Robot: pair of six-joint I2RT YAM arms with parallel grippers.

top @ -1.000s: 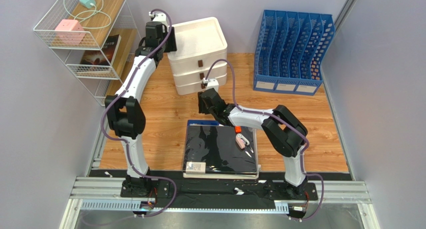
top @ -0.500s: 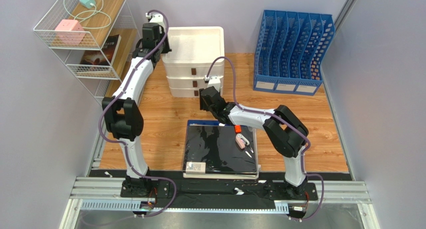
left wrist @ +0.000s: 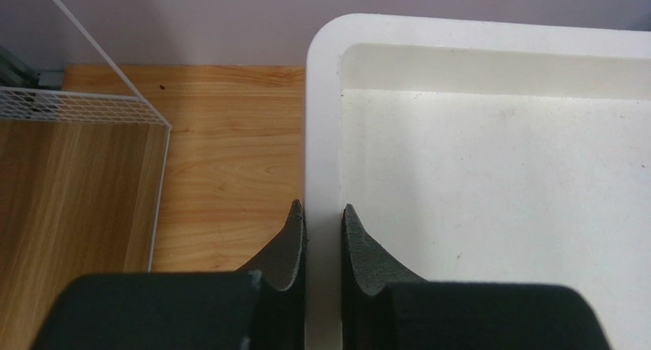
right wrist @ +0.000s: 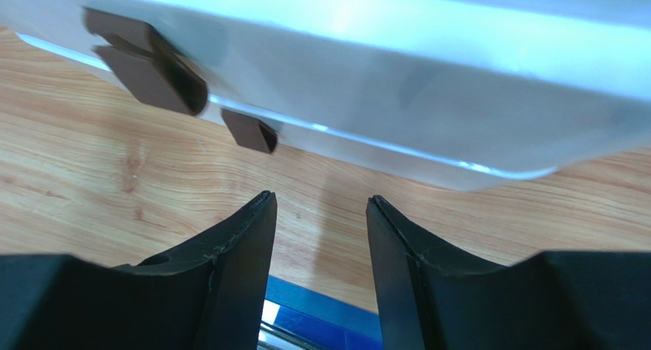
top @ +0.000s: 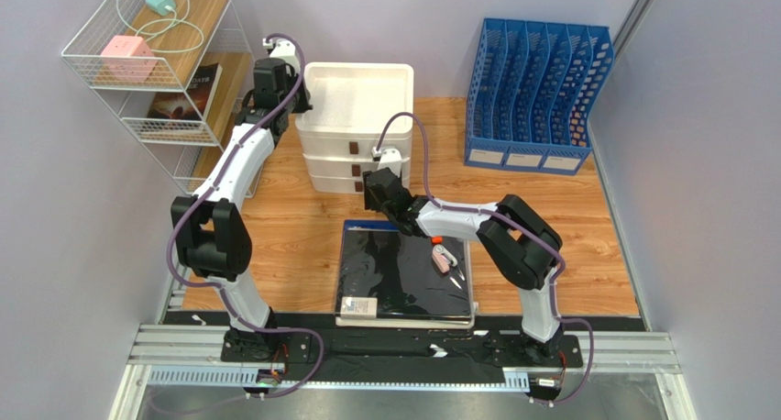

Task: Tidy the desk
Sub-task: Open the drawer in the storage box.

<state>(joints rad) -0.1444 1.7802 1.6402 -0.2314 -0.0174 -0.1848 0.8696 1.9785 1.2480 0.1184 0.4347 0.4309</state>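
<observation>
Left tool (left wrist: 321, 212) pinches the rim of the white drawer unit (top: 357, 99); right tool (right wrist: 321, 201) is spread and empty. Black folder (top: 394, 278) and small pink item (top: 443, 263) lie loose on the table (top: 293, 209): tidying is probably at an early stage.

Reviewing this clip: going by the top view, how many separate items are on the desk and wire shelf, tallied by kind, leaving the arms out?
white drawer unit: 1
blue file rack: 1
white wire shelf: 1
black flat item: 1
pink cube: 1
teal plug: 1
book: 1
small pink item: 1
Total: at least 8
</observation>
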